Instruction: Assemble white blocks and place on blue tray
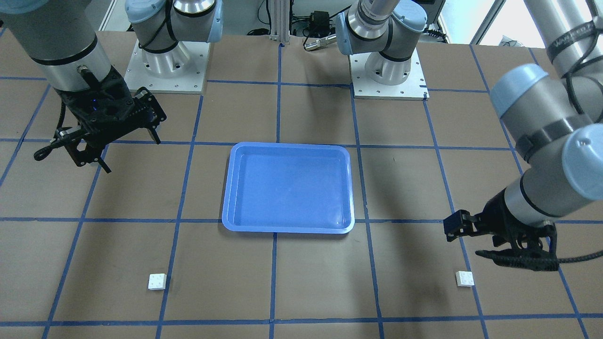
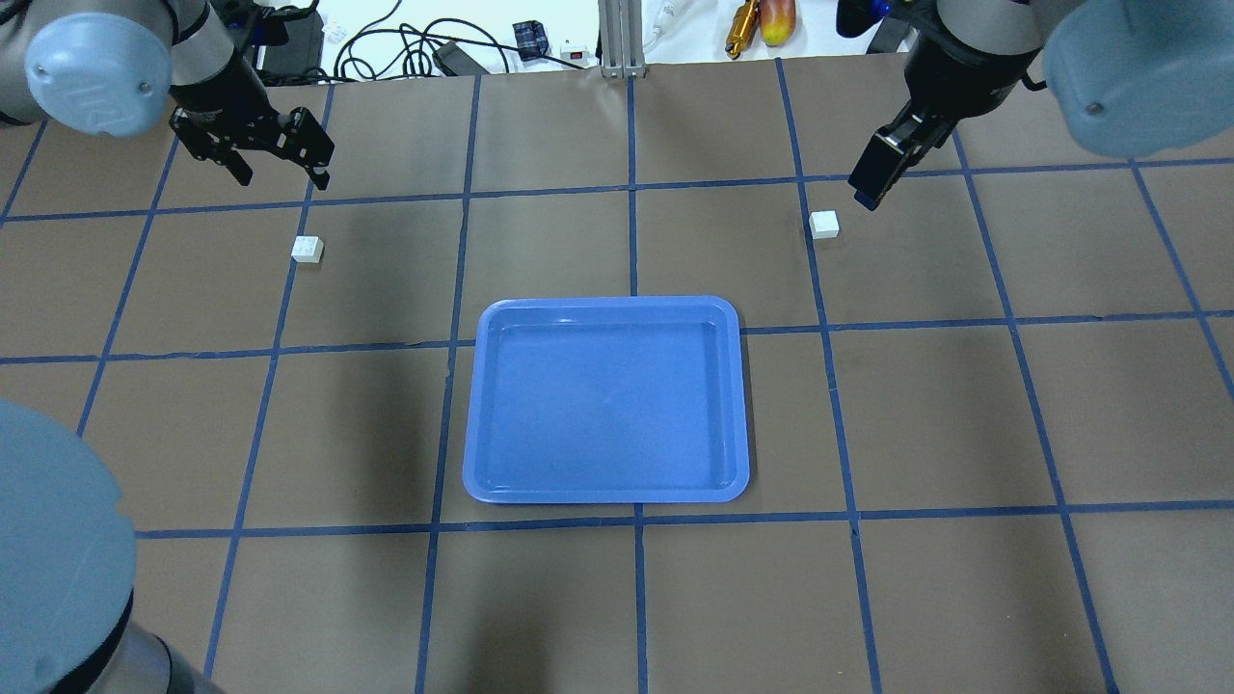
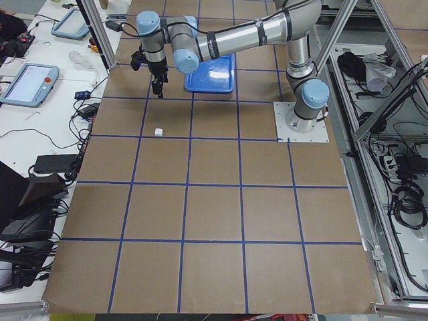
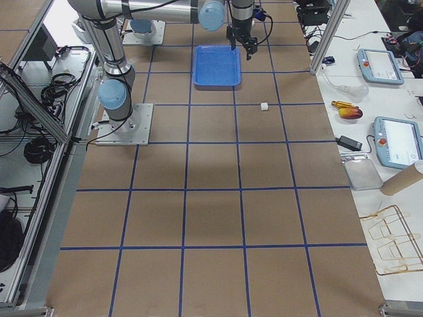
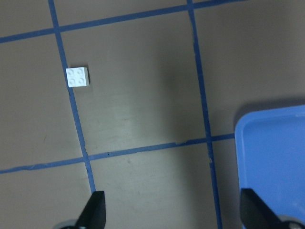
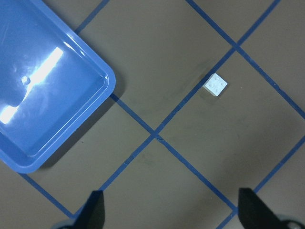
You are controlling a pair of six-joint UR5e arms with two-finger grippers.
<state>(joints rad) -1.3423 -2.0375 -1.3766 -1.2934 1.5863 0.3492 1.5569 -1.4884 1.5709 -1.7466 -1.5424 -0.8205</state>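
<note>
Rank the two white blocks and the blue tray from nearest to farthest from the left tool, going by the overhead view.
1. The near white block, close by the left tool, on the robot's left side.
2. The blue tray, in the middle of the view.
3. The far white block, well over on the robot's right side.

Smooth glossy plastic for the shallow blue rectangular tray [image 2: 607, 303], properly shiny, glare streaks and all. Duller white plastic on the small studded square brick [image 2: 307, 249] and its twin [image 2: 823, 224]. Matt brown paper-looking table cover [image 2: 964, 414], blue tape lines [image 2: 824, 328], satin grey metal arm tubes [image 1: 61, 42]
</note>
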